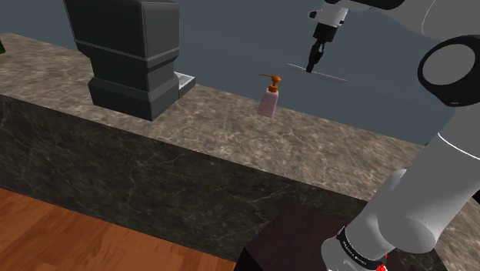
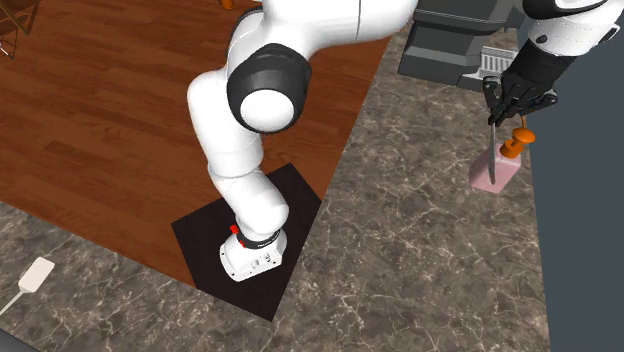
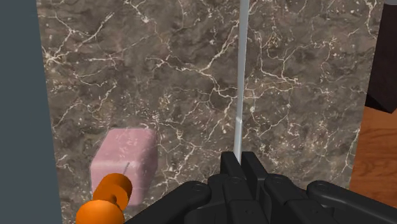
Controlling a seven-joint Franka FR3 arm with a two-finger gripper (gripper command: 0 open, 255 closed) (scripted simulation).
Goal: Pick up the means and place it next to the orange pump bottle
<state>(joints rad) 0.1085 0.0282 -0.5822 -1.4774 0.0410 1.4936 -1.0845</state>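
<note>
Grey utensil (image 3: 240, 76), perhaps a knife, is clasped in the hand (image 3: 243, 167).

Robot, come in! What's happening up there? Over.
Gripper shut on thin grey utensil, held above counter. Pink bottle with orange pump close beside. Nothing between them. Over.

A dark brown countertop (image 1: 231, 131), veined in white like marble, carries two things set well apart — a pink pump bottle (image 1: 268, 98) with an orange pump head, standing upright near the far edge, and a bulky dark grey appliance (image 1: 131, 54), possibly a coffee machine, with a pale tray (image 1: 185, 80) jutting from its foot on the side toward the bottle.
</note>
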